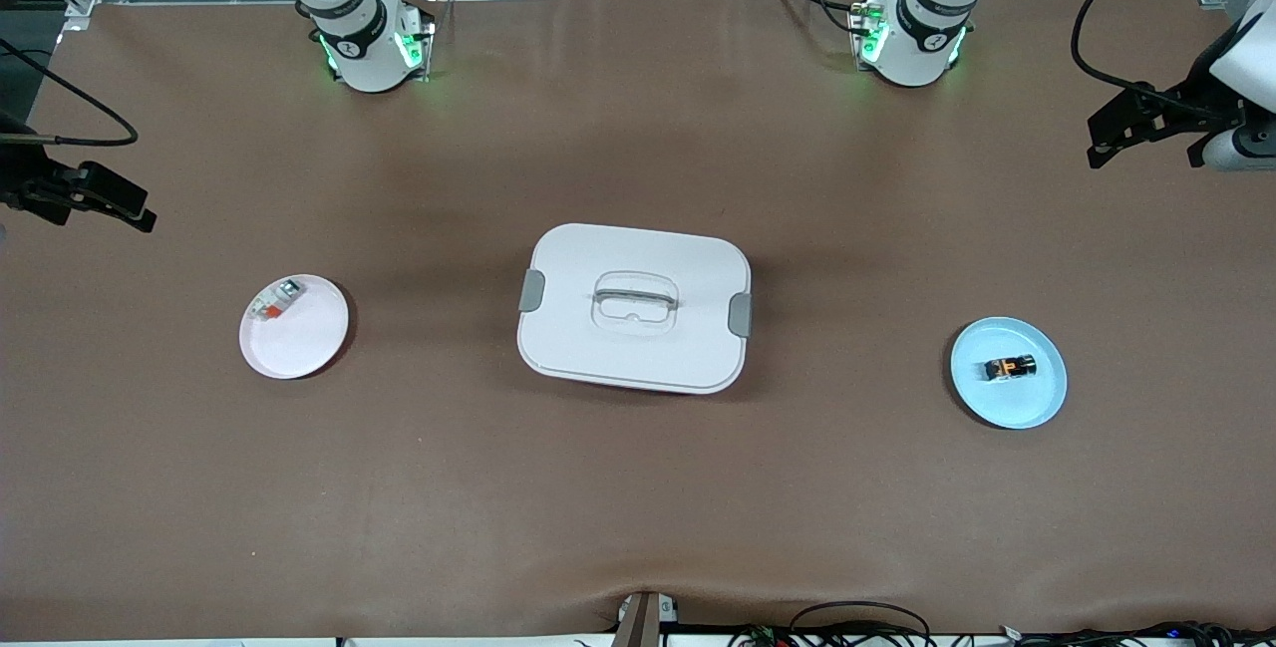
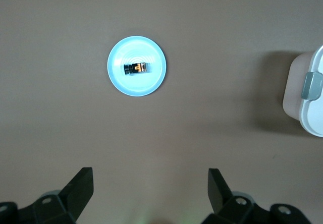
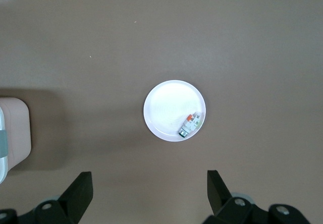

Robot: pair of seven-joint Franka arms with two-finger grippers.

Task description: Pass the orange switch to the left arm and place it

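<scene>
A brown mat covers the table (image 1: 638, 507) from edge to edge, slightly rippled along the edge nearest the front camera, where loose cables (image 1: 857, 622) trail; a pale floor and metal framing show past the edge where the two arm bases (image 1: 364, 44) stand with green lights glowing. The left gripper (image 2: 150, 183) hangs high over bare mat at the left arm's end of the table, its two black fingers (image 2: 81, 188) spread wide with nothing between them. Below it and a little nearer the front camera lies a light blue plate (image 1: 1037, 408), and a small black-and-orange battery (image 1: 1011, 367) rests on its side near that plate's middle, well apart from the fingers. The right gripper (image 3: 150, 183) hangs high over bare mat at the right arm's end, fingers likewise spread wide and empty. Below it and nearer the front camera sits a white plate (image 1: 299, 353) carrying a small white-and-silver component (image 1: 276, 300) with a red mark, close to the plate's rim. Between the two plates, at the table's middle, stands the box (image 1: 635, 308), lid on, grey latches on its short sides and a recessed handle on top; it lies squarely on the straight line from one plate to the other.
</scene>
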